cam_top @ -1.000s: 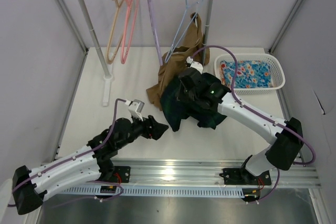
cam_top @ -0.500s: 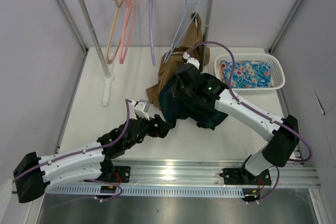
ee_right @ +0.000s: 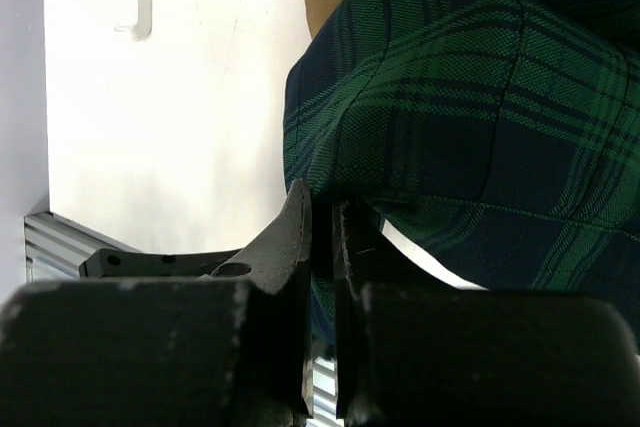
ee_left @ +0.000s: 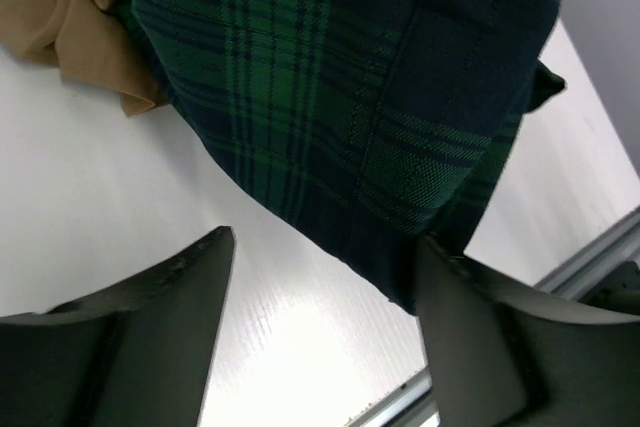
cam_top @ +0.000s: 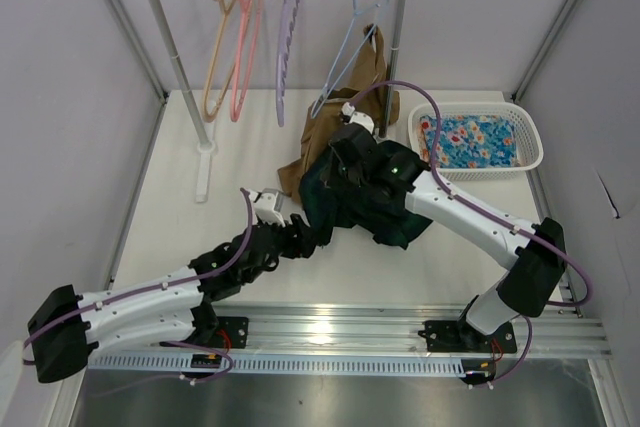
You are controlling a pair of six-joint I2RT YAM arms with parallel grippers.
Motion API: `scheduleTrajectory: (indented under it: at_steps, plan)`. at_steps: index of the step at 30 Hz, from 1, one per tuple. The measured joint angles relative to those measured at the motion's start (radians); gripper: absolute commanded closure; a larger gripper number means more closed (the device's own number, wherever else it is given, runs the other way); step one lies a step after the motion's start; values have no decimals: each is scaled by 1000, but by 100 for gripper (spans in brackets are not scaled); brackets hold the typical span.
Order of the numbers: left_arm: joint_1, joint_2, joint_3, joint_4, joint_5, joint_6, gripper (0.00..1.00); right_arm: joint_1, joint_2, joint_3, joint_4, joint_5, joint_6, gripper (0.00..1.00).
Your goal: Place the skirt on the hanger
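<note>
White tabletop [cam_top: 250, 147], frame centre: the skirt [cam_top: 365, 202] hung limp from my right gripper [ee_right: 320, 217], pinched closed on its soft plaid, my left gripper [ee_left: 325, 244] gaped empty beneath it, and I judged the stiffer waistband the better hold for the hanger [cam_top: 288, 37] at upper left.

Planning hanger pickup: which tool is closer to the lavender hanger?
Right. The right tool, shut on the plaid skirt, sits in front of the hanger; the left tool, open, is farther, past the skirt's lower edge.
</note>
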Motion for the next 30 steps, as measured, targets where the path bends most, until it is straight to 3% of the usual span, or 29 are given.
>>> scheduleTrajectory:
  at_steps: [7,9,10,12,13,14,16,19,20,22,23,26,30]
  plan:
    - [-1,48,28,-27,-59,-11,52,14,0,1,-3,1,0,100]
    - [-1,47,29,-32,-78,-18,66,21,0,1,-5,3,0,100]
    - [-1,47,32,-39,-88,-20,79,26,0,1,-7,4,0,100]
    - [-1,47,40,-56,-106,-14,92,34,0,0,-8,7,0,100]
    - [-1,47,48,-67,-116,-8,92,37,0,-2,-7,8,1,100]
    - [-1,47,58,-85,-130,2,100,39,-2,-11,0,10,3,100]
    - [-1,44,82,-130,-162,11,100,40,-10,-45,12,11,9,100]
    - [0,35,105,-195,-200,30,100,35,-29,-121,31,10,23,87]
    - [2,29,108,-218,-210,36,100,32,-41,-158,39,8,29,77]
    - [5,19,109,-250,-215,39,100,25,-66,-229,55,-3,42,68]
    - [5,18,109,-261,-215,39,100,22,-81,-267,60,-10,46,56]
    - [7,18,109,-291,-212,47,100,14,-114,-350,70,-21,55,36]
    - [21,38,114,-323,-199,55,100,8,-169,-425,76,-21,61,26]
